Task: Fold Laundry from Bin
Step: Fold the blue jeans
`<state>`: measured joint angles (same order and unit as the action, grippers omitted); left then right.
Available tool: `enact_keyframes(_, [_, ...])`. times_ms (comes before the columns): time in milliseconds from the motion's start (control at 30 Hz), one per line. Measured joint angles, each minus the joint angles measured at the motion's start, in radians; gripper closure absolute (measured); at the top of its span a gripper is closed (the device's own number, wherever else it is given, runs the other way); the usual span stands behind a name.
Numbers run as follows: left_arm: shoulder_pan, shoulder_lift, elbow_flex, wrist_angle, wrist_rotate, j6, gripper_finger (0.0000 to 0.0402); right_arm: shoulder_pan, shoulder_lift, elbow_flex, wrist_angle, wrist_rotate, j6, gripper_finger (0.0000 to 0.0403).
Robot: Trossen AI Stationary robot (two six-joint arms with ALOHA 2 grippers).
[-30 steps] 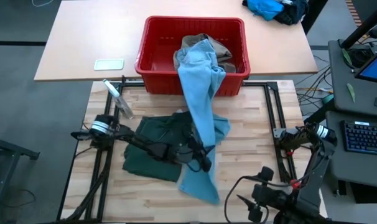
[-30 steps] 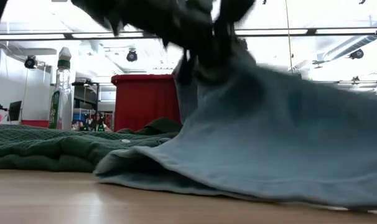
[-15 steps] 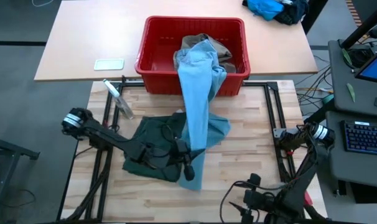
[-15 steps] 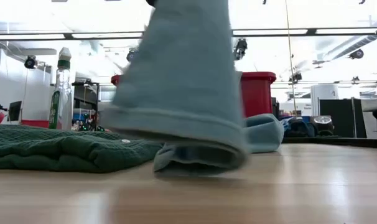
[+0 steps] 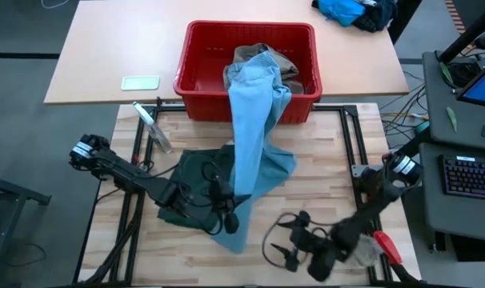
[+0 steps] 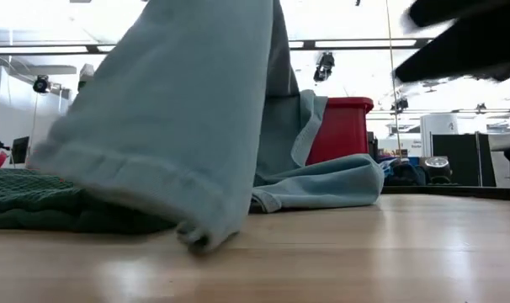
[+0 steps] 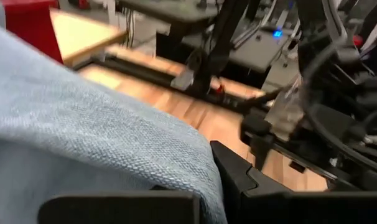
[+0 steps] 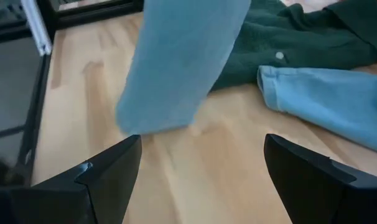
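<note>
Denim trousers (image 5: 254,120): you have the long light blue pair strung from the red bin (image 5: 196,60) over its near wall and down onto the butcher-block table (image 5: 322,160). One leg is lifted clear of the wood near the table's middle; in the low view its hem (image 6: 146,181) hangs with only the lowest corner at the surface. The other leg lies crumpled flat just beside it, toward the bin.
Green shorts (image 5: 193,172): spread flat on the table's left half, partly under the trousers.
Khaki piece (image 5: 266,54): in the bin, bunched at its right end, the trousers' waist lying on it.
Bin: on the pale tan desk (image 5: 106,48) beyond the table, at that desk's near edge.
Left gripper (image 5: 226,218): your left arm reaches high from the table's left edge across the shorts; its fingers are clenched on the trouser leg, denim draped over them in the left wrist view.
Right gripper (image 5: 294,254): your right arm stretches from the table's right edge toward the near edge, low over bare wood; its fingers (image 8: 107,180) are spread wide, grasping nothing, apart from the hanging leg.
Spray bottle (image 5: 150,128): near the table's far left corner.
Bright blue cloth heap (image 5: 346,11): at the desk's far right corner.
</note>
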<state>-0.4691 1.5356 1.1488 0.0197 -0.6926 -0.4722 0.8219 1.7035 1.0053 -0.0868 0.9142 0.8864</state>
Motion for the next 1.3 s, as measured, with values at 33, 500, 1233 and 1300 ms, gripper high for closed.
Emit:
enact_keyframes(33, [-0.002,0.0,0.0,-0.027,0.002,-0.026,0.0401,-0.026,0.0,-0.021,0.057,-0.024,-0.031,0.0078])
enact_keyframes(500, [-0.043,-0.245,0.019,-0.498,0.011,-0.286,0.0401,-0.354,0.0,-0.185,0.677,-0.336,-0.355,0.0078])
enact_keyframes(1233, [-0.049,-0.378,0.013,-0.46,0.024,-0.326,0.0401,-0.884,0.134,-0.161,1.378,-0.859,-0.307,0.0078])
enact_keyframes(1300, [-0.053,-0.365,0.012,-0.402,0.021,-0.322,0.0401,-0.891,0.17,-0.132,1.395,-0.875,-0.302,0.0078])
